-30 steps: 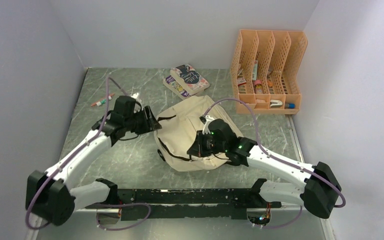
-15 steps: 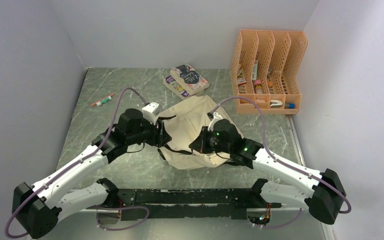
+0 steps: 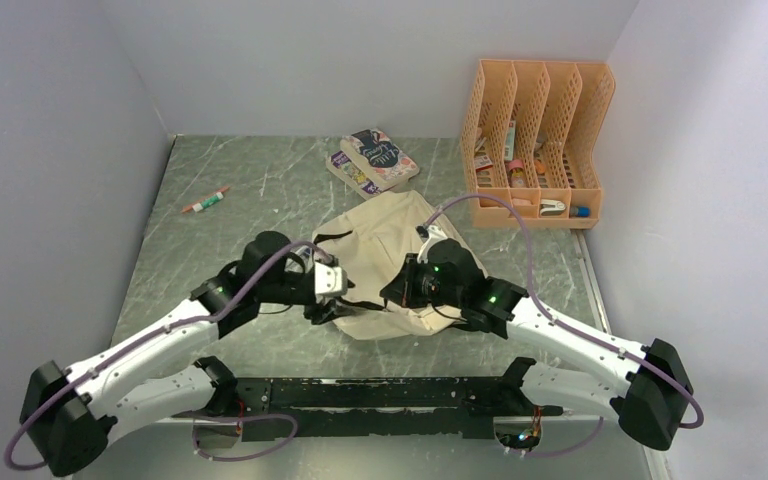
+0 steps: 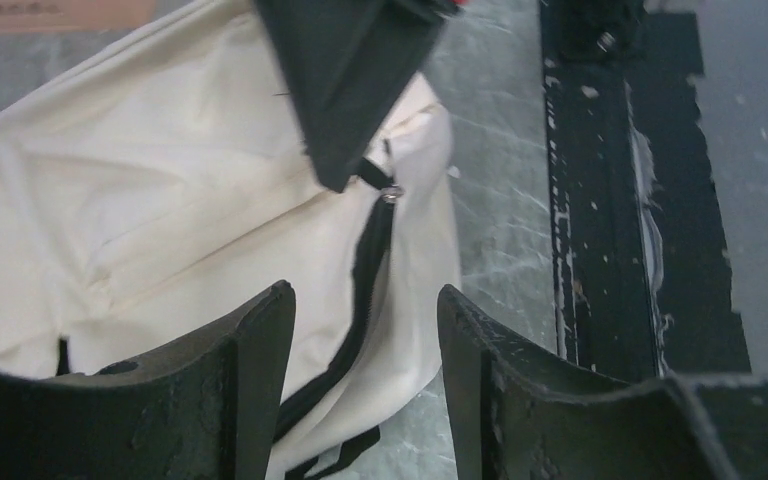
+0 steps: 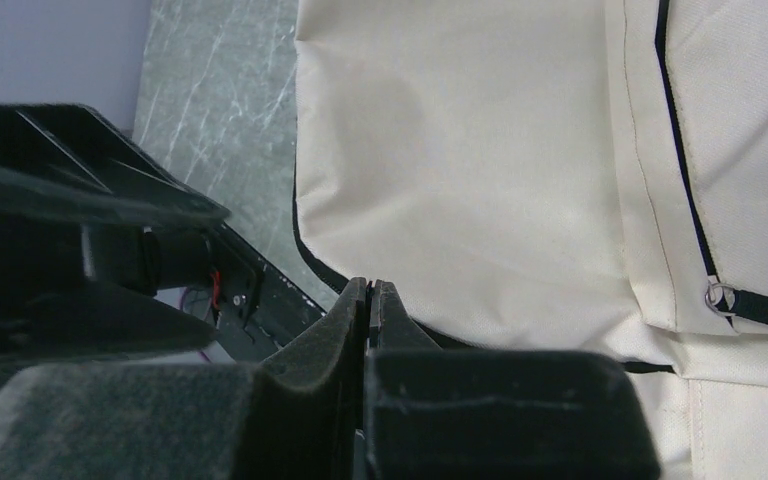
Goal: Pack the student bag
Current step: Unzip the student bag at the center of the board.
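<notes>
Placement of the student bag (image 3: 385, 235) is noted first: it lies slumped at the middle of the tabletop (image 3: 240, 190), between the two arms and within reach of both; the orange file organizer (image 3: 540, 130) stands well apart at the far right, the books (image 3: 375, 160) lie just beyond the bag, and the pen (image 3: 205, 202) lies far left; none of these is in the bag, so packing is judged not yet begun. The left end effector (image 4: 365, 300) is spread, with nothing between its fingers; it sits low at the bag's near left side, straddling the line of the black zipper (image 4: 365, 255), which runs up to a small pull ring (image 4: 391, 193); this alignment is judged to be a set-up for taking the zipper so that the bag can be opened. The right end effector (image 5: 369, 300) is pressed together over the bag's near edge, its tips against the dark edging; whether any tab or fabric is pinched there cannot be told; its position suggests it is meant to steady the soft cloth while the other arm works; without such restraint the limp fabric would likely drag along instead of letting the zipper run.
</notes>
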You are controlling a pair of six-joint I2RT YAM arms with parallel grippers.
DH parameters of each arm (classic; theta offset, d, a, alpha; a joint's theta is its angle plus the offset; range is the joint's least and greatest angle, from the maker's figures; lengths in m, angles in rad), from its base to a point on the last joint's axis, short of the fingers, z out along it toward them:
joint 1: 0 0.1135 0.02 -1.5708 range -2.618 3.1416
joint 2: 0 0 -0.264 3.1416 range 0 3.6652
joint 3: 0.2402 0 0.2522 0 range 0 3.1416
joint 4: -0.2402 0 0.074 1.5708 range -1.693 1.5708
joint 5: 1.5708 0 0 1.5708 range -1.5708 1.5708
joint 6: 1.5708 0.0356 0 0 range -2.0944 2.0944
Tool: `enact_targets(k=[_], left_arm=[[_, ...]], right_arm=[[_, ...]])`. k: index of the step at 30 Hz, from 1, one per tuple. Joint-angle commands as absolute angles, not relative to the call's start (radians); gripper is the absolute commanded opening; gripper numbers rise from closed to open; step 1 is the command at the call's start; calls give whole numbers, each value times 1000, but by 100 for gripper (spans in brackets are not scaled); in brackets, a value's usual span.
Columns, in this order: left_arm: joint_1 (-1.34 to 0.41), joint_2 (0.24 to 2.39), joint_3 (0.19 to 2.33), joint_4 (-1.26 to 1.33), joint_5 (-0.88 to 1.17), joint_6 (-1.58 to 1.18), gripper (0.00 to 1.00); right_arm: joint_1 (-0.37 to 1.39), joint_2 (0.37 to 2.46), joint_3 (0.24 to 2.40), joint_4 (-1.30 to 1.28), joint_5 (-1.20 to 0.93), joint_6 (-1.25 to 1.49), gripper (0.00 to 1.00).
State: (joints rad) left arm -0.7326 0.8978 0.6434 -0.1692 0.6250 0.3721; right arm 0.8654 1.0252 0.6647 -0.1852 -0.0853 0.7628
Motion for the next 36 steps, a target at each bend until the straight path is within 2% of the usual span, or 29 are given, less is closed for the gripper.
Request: enact_targets(k=[1, 5, 13, 18, 24, 27, 33, 36], left_arm=[[-792, 1001, 706, -221, 757, 680, 60], [-828, 1078, 740, -259, 664, 732, 60], [-834, 1111, 723, -134, 593, 613, 61], [-837, 1150, 741, -143, 595, 602, 66], [-860, 1184, 739, -145, 613, 591, 64], [-871, 1198, 743, -153, 587, 590, 55], [-882, 1216, 774, -223, 564, 619, 30], [-886, 1219, 790, -270, 565, 635, 12]], right_arm=[[869, 1001, 650, -161, -75, 770, 0], [868, 991, 649, -172, -76, 768, 0], [869, 977, 636, -170, -82, 766, 0], [869, 982, 632, -155, -91, 768, 0], [870, 976, 630, -155, -92, 769, 0], [869, 970, 630, -158, -91, 771, 0], [868, 963, 632, -180, -71, 768, 0], [869, 952, 626, -192, -47, 778, 0]])
